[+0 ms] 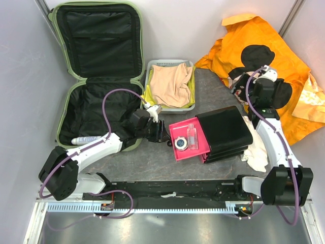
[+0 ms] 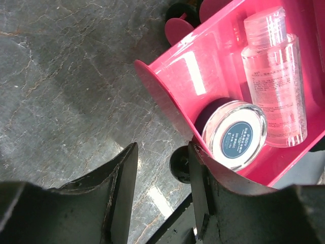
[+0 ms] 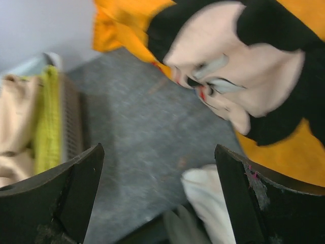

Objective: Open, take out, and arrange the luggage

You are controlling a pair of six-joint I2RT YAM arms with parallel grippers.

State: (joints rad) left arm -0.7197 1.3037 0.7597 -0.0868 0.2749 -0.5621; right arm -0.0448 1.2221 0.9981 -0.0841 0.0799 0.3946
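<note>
The luggage [image 1: 99, 46], a pale green hard-shell suitcase with black lining, lies open at the back left. A white bottle [image 1: 86, 140] rests in its lower half. My left gripper [image 1: 163, 133] is off the suitcase's right side, at the left edge of a pink drawer [image 1: 179, 129]. In the left wrist view this gripper [image 2: 163, 150] is open over bare table, its right finger against the drawer's outer wall [image 2: 167, 101] beside a black knob [image 2: 179, 164]. My right gripper [image 1: 237, 84] hovers wide open at the far right; the right wrist view shows this gripper [image 3: 160, 152] holding nothing.
The pink drawer holds a round jar [image 2: 234, 134] and a clear bottle [image 2: 274, 76] and sticks out of a black box [image 1: 226, 129]. A white mesh basket [image 1: 151, 68] with beige and yellow cloth stands behind. Orange printed cloth [image 1: 264, 35] and a white cloth [image 1: 256, 150] lie right.
</note>
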